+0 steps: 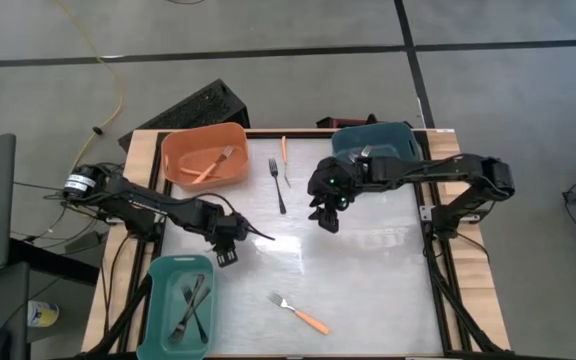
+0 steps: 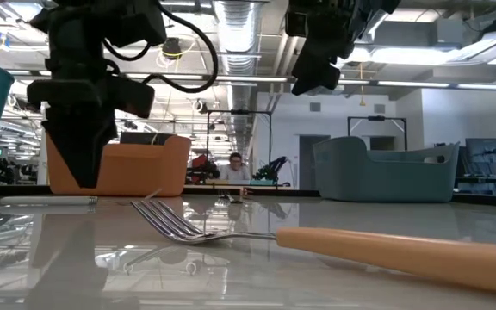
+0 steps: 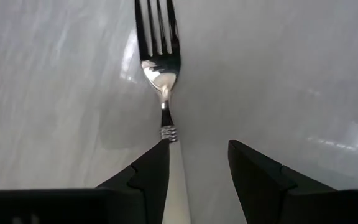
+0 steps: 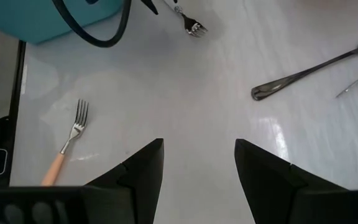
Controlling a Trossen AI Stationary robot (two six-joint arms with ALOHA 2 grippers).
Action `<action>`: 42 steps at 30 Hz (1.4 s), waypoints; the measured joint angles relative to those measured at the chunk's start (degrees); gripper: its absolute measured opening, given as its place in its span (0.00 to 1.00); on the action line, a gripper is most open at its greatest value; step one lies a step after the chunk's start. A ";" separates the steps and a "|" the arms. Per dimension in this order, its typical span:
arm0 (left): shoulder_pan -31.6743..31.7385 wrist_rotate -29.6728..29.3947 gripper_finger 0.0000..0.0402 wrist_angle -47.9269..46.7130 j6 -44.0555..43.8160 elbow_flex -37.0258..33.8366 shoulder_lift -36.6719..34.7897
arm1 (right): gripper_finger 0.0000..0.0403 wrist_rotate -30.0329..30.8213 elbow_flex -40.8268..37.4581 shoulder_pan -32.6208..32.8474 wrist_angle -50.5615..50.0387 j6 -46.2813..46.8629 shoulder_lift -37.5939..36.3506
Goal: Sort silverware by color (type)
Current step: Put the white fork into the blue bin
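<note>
Left gripper (image 3: 197, 171) open, down over white-handled fork (image 3: 160, 68); handle lay btwn fingers, touching one. Right gripper (image 4: 199, 163) open, empty, above table (image 1: 368, 270).

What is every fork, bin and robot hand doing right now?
Left gripper: fingers open around the white-handled fork, which lies flat on the table.
Right gripper: open, empty, above the table.
Orange bin: holds an orange-handled fork.
Green bin: holds dark forks.
Blue bin: holds light silverware.
Orange-handled fork: loose on the table.
Dark fork: loose on the table.
</note>
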 joint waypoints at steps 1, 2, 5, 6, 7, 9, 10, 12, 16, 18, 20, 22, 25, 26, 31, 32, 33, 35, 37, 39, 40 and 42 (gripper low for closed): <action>0.00 0.03 0.37 0.12 -0.19 0.00 0.00 | 0.55 0.02 0.00 -0.04 0.02 0.00 0.00; 0.00 0.04 0.37 0.37 -0.42 0.00 0.20 | 0.55 0.00 0.00 -0.08 0.02 0.00 0.00; 0.00 0.88 0.37 1.54 -1.39 0.00 1.24 | 0.55 0.00 0.00 -0.09 0.03 -0.02 0.00; 0.00 1.36 0.37 2.53 -1.70 0.00 1.97 | 0.55 0.00 0.00 -0.09 0.14 -0.06 0.00; 0.00 1.73 0.37 3.46 -1.87 0.02 2.88 | 0.55 0.00 0.00 -0.09 0.33 -0.22 0.00; -0.02 1.60 0.37 3.38 -1.99 0.02 5.08 | 0.55 0.00 0.00 -0.09 0.50 -0.24 0.00; -0.06 1.47 0.37 3.07 -2.12 0.16 6.00 | 0.55 0.00 0.00 -0.09 0.71 -0.24 0.00; -0.09 1.49 0.37 1.83 -2.66 0.34 7.66 | 0.55 0.00 0.00 -0.09 0.87 -0.21 0.00; -0.24 1.39 0.37 1.06 -3.60 0.55 8.92 | 0.55 0.01 0.00 -0.09 0.75 0.01 0.00; -0.31 1.00 0.35 1.04 -3.20 0.80 8.99 | 0.55 0.00 0.00 -0.09 0.81 0.02 0.00; -0.28 0.18 0.33 1.04 -2.36 1.26 8.81 | 0.55 0.00 0.00 -0.09 0.73 0.02 0.00; -0.28 -0.27 0.30 1.08 -1.46 2.05 8.85 | 0.55 0.00 0.00 -0.09 0.78 0.04 0.00; -0.20 -0.71 0.26 0.53 0.39 3.14 8.95 | 0.55 0.00 0.00 -0.09 0.82 0.08 0.00; -0.20 -0.82 0.25 0.57 1.05 3.33 8.97 | 0.55 0.00 0.00 -0.09 0.84 0.13 0.00; 0.06 -1.29 0.19 0.78 1.99 3.37 8.98 | 0.55 0.00 0.00 -0.09 0.94 0.65 0.00; 0.14 -1.29 0.17 0.89 2.32 3.37 8.98 | 0.55 0.00 0.00 -0.09 1.04 1.17 0.00; 0.22 -1.34 0.16 0.98 2.46 3.37 8.98 | 0.55 0.00 0.00 -0.09 1.07 1.63 0.00; 0.45 -1.42 0.15 1.03 2.36 3.37 8.98 | 0.55 0.00 0.00 0.00 1.04 2.20 0.00; 0.59 -1.36 0.15 1.05 2.00 3.37 8.98 | 0.55 0.00 0.00 0.12 1.17 2.21 0.00; 0.61 -1.22 0.16 1.05 2.04 3.43 8.98 | 0.55 0.06 0.00 0.11 1.79 3.18 0.00; 0.61 -1.17 0.16 1.00 2.05 3.55 8.98 | 0.55 1.18 0.00 0.11 2.52 4.61 0.00; 0.61 -0.95 0.18 0.54 2.16 4.06 9.08 | 0.55 6.57 0.00 0.13 5.06 8.80 0.47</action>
